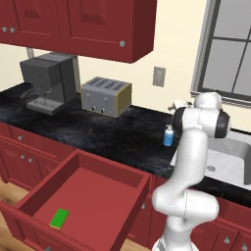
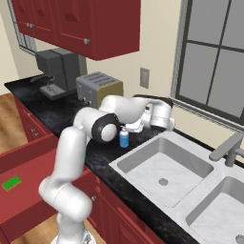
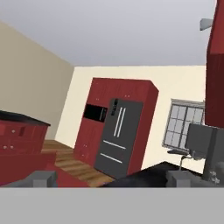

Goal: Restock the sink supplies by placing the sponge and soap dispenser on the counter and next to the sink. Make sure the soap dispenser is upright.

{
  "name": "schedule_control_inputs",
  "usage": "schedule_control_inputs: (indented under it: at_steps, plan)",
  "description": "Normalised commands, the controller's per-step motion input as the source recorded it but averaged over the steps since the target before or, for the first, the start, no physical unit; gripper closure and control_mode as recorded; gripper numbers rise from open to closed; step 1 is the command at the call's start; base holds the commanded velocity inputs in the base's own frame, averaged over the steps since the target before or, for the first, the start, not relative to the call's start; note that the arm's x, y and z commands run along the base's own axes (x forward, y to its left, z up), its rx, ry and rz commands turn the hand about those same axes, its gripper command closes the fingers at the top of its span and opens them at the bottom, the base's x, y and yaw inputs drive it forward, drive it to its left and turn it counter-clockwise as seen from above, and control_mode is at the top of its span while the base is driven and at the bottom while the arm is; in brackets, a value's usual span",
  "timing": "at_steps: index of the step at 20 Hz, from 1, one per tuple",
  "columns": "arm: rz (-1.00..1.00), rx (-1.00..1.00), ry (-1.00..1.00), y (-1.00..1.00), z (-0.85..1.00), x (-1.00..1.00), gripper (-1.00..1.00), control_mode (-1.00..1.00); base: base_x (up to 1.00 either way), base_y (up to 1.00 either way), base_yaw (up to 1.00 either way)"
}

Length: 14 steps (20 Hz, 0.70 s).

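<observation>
A: Where do the 2 items sit?

B: The soap dispenser (image 1: 168, 136) stands upright on the counter (image 1: 108, 132), just beside the sink (image 1: 230, 159), at the basin's 9 o'clock in the left base view. The sponge (image 1: 59, 218) lies flat in the open drawer (image 1: 83, 196), toward its 7 o'clock corner.

A: And the fingers (image 3: 182, 176)?

B: Spread wide, grasping nothing; the hand view looks out across the room.

A: How should the sponge handle?

B: Likely light, soft and squashy, not fragile. I'd pinch it across the short sides from above, gently, since it lies low on the drawer floor.
</observation>
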Motion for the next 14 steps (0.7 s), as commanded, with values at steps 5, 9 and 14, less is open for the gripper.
schedule_control_inputs:
  at_steps: [5,9,14]
  plan:
    - [0.0,-0.14,-0.13,0.68,0.6,-0.63,-1.0,-1.0,0.0,0.0,0.0]
    - [0.0,-0.24,-0.05,0.92,0.28,-0.72,-1.0,-1.0,0.0,0.0,0.0]
    - [0.02,-0.29,0.0,1.0,0.15,-0.66,-1.0,-1.0,0.0,0.0,0.0]
